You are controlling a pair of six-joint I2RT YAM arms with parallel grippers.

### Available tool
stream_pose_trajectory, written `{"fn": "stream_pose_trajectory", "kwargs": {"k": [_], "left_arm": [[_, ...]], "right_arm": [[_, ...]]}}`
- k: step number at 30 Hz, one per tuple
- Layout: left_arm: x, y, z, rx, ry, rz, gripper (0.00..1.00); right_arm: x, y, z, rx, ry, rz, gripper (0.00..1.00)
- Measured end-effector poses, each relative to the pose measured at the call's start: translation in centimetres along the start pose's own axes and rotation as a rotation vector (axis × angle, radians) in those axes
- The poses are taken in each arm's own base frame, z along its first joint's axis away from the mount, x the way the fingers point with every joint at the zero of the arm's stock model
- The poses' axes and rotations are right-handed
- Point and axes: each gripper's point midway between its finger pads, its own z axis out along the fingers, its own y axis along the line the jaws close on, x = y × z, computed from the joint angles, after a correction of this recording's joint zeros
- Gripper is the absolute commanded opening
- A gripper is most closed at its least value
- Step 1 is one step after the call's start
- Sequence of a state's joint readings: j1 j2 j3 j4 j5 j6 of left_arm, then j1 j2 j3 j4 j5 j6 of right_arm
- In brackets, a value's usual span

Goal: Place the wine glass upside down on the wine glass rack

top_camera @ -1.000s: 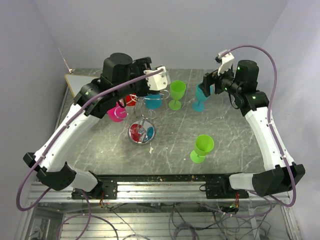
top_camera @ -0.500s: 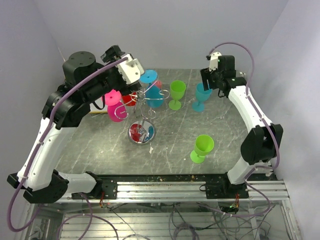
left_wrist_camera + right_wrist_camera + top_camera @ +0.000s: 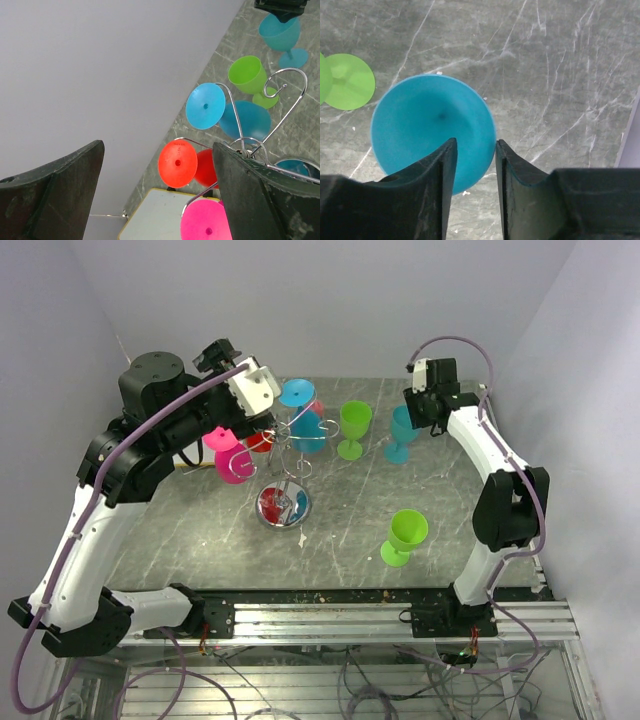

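– Marble table (image 3: 200, 530), left to right: left gripper (image 3: 157, 145) spread wide and empty, just beside the wine glass rack (image 3: 283, 505). Hung glasses (image 3: 230, 455) sit on it upside down.
– Right side?
– Blue wine glass (image 3: 403, 430) upright on the table, right of the rack. Right gripper (image 3: 475, 150) straddles its rim, jaws narrow. Can't tell if it's pinching.
– So it's the pickup step. Next move needs a firm grip, then lift, invert and slide the stem into a free loop.
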State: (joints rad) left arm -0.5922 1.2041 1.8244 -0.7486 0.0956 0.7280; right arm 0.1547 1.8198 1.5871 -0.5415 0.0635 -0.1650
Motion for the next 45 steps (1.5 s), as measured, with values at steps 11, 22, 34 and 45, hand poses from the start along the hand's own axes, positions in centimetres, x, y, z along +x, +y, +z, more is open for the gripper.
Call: {"fn": "stream_pose_trajectory", "kwargs": {"k": [11,22,34,45], "left_arm": [[0.6,0.0,-0.2,-0.002,0.013,-0.001,1.0],[1.0,1.1,-0.4,-0.055,0.019,-0.088,0.99],[-0.9,4.5,-1.8,-0.175,-0.09,-0.388,0.89],[-3.2,2.3,0.5,-0.008,-0.221,-0.741,0.84]], "right_arm": [[-0.3,-1.0,0.0,-0.013,0.005,0.007,0.01],[-4.2,-4.3,-6.2,0.001,-0.13,0.006,0.0],[-12.1,-4.3,-25.7,0.021,-0.639,-0.052,0.0],[-17.5,1.7,-34.5,-0.338,-0.921,-0.081,0.0]]}}
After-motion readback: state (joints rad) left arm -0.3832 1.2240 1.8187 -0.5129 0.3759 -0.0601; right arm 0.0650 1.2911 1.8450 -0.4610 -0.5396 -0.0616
